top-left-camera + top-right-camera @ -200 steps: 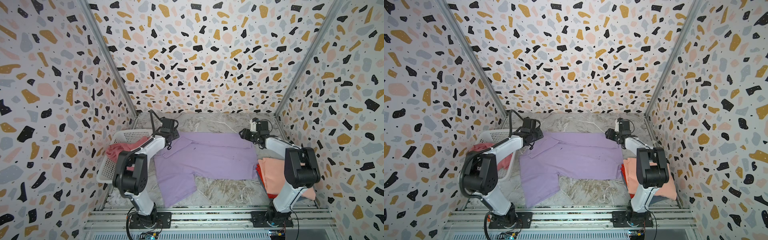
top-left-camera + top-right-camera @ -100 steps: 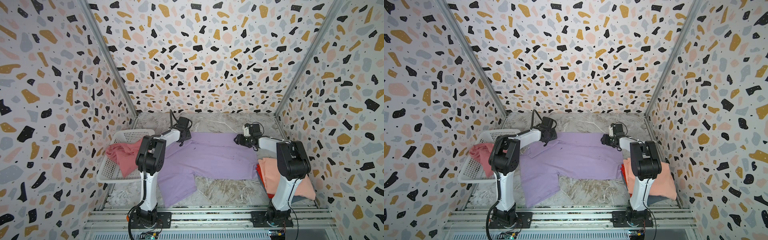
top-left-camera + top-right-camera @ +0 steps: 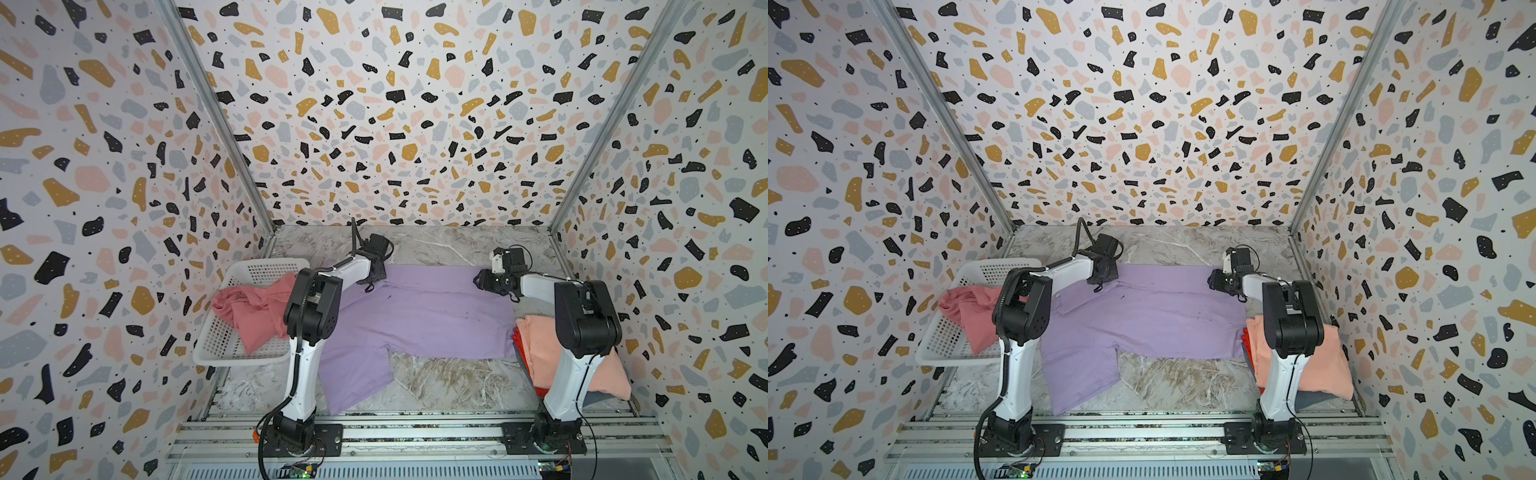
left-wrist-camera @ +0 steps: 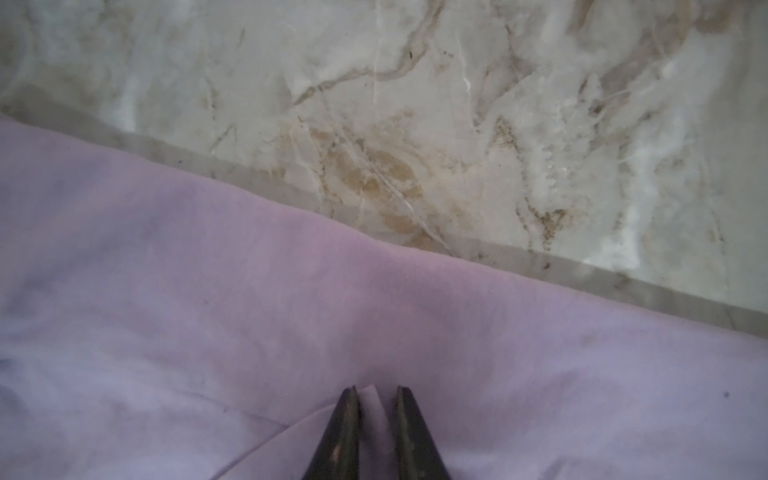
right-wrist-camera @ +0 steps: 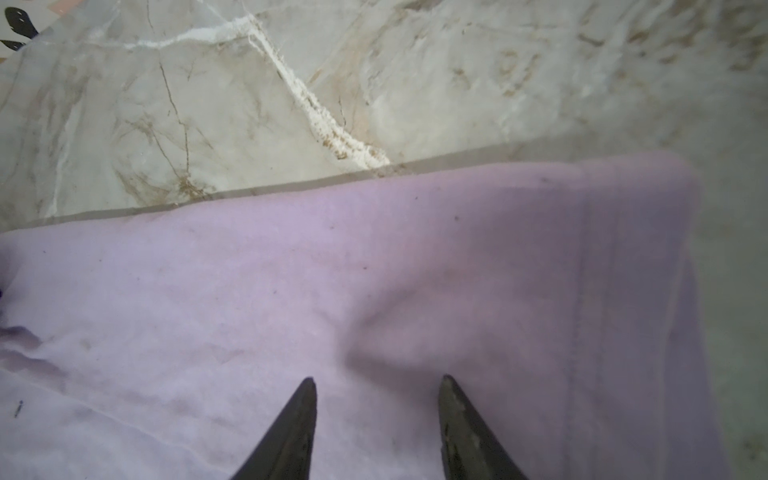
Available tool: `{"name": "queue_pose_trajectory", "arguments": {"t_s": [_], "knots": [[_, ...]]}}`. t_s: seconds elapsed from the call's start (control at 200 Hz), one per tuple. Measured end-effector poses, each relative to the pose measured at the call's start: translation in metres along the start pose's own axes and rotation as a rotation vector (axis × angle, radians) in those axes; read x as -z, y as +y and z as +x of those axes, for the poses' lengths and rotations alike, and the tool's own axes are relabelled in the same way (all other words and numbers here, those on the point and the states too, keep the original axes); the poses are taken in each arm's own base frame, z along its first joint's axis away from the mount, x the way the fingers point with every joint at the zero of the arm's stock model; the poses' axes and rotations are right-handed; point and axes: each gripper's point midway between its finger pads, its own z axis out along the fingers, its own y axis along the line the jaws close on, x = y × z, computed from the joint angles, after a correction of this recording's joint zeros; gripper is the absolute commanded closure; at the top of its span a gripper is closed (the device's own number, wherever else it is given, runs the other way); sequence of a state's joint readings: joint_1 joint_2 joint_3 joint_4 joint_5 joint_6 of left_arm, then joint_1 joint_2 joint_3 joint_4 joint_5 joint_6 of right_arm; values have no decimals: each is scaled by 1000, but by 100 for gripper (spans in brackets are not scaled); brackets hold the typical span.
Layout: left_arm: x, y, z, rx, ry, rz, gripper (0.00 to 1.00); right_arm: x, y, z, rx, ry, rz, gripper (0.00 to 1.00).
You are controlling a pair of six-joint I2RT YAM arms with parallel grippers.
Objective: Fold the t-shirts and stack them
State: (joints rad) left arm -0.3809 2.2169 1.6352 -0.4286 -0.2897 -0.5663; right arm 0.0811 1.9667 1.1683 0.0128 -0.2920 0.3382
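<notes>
On the lilac t-shirt (image 3: 419, 316), left jaws pinch a fold; right jaws stand half open.

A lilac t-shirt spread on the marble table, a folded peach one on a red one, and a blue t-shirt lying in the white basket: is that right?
No: a rose pink t-shirt, not a blue one, lies in the white basket, as both top views show. The lilac t-shirt, marble table, peach t-shirt and red t-shirt are as said.
</notes>
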Motion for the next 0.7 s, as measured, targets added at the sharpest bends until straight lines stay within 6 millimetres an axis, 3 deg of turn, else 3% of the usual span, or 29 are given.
{"name": "queue_pose_trajectory", "arguments": {"t_s": [0.135, 0.436, 0.546, 0.701], "knots": [[2, 2, 0, 4, -2, -13, 100, 1, -10, -7, -15, -11, 0, 57], [25, 7, 2, 4, -15, -14, 100, 2, -12, -7, -19, -10, -9, 59], [47, 6, 9, -12, -11, 8, 100, 2, -12, -7, -17, -8, -13, 59], [96, -9, 29, -70, 31, 109, 100, 1, -11, -7, -18, -7, -17, 60]]}}
